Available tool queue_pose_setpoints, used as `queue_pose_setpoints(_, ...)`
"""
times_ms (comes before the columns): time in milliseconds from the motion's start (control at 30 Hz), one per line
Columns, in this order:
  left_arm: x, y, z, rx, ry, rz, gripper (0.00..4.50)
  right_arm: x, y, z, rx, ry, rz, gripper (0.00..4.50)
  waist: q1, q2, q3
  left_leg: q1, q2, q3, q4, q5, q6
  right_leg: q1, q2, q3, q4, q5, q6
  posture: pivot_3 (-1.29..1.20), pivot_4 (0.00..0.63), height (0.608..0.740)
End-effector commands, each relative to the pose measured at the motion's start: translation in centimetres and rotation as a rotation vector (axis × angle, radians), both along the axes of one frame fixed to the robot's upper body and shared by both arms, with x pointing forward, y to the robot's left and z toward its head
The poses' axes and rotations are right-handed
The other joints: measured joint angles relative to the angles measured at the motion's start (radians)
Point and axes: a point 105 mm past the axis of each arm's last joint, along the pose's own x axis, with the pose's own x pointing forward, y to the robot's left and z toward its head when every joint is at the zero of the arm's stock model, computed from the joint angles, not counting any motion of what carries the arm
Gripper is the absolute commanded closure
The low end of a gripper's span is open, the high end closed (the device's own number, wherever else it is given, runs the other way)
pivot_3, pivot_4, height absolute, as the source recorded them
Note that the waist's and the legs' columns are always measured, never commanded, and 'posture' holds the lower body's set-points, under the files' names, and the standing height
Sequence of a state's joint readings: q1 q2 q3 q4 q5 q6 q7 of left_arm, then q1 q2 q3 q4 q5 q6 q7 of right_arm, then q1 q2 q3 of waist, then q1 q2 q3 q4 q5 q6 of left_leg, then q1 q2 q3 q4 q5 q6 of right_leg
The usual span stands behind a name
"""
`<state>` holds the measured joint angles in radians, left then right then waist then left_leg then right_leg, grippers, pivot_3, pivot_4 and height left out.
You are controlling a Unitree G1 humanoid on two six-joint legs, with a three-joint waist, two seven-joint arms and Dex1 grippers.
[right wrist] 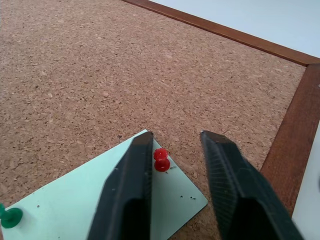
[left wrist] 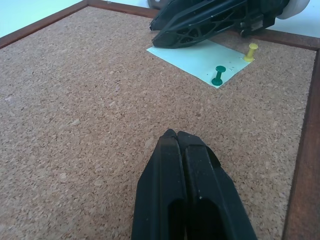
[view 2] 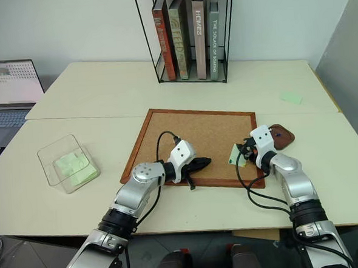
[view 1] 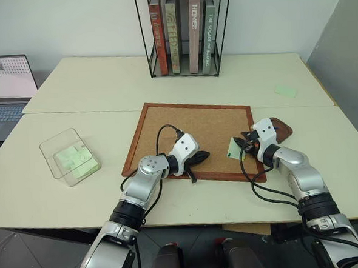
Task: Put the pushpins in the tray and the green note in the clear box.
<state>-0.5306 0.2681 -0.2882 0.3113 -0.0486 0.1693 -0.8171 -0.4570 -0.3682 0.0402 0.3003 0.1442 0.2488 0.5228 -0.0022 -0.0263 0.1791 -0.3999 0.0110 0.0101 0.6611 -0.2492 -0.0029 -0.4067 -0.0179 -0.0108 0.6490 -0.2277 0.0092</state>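
Pale green square paper note [right wrist: 100, 200]: flat on wood-framed cork board [view 1: 190, 124], pinned by red pushpin [right wrist: 161, 160], green pushpin [left wrist: 218, 75], yellow pushpin [left wrist: 250, 51]. Right end effector [right wrist: 175, 142]: fingers apart, straddling red pushpin, not gripping. Left end effector [left wrist: 176, 134]: closed, empty. Dark reddish-brown tray [view 1: 282, 127] beside board; clear plastic box [view 1: 68, 156] well left.

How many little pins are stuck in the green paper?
3. A red pushpin sits between the right gripper's fingers, a green pushpin at a note corner, and a yellow pushpin near another corner. More may be hidden under the gripper.
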Motion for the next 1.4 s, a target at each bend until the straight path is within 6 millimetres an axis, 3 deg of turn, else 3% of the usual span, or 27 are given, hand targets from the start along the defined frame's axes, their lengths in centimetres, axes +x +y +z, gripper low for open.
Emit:
queue_pose_setpoints(33, -0.3, 0.1, -1.1, 0.033, 0.028, -0.007, 4.50, 0.1, 0.2, 1.6, 0.012, -0.066, 0.009, 3.93, 0.000, 0.000, 0.000, 0.000, 0.000, 0.000, 0.000, 0.000, 0.000, 0.000, 0.000, 0.000, 0.000, 0.000, 0.000, 0.00, 0.150, 0.740)
queue_pose_setpoints(133, -0.3, 0.2, -1.3, 0.033, 0.035, -0.002, 4.50, -0.1, 0.7, 2.1, 0.028, -0.086, 0.027, 4.48, 0.000, 0.000, 0.000, 0.000, 0.000, 0.000, 0.000, 0.000, 0.000, 0.000, 0.000, 0.000, 0.000, 0.000, 0.000, 0.00, 0.150, 0.740)
queue_pose_setpoints(567, -1.0, -0.1, -1.9, 0.040, 0.053, -0.024, 4.50, -1.1, 1.6, 3.5, 0.065, -0.127, 0.056, 4.48, 0.000, 0.000, 0.000, 0.000, 0.000, 0.000, 0.000, 0.000, 0.000, 0.000, 0.000, 0.000, 0.001, 0.000, 0.000, 0.00, 0.150, 0.740)
queue_pose_setpoints(1400, -1.4, -0.3, -2.1, 0.044, 0.053, -0.036, 4.50, -0.6, 0.3, 4.9, 0.213, -0.118, -0.052, 4.48, 0.000, 0.001, -0.001, 0.000, 0.000, 0.000, 0.000, 0.000, 0.000, 0.000, 0.000, 0.000, 0.000, 0.000, 0.000, 0.00, 0.150, 0.740)
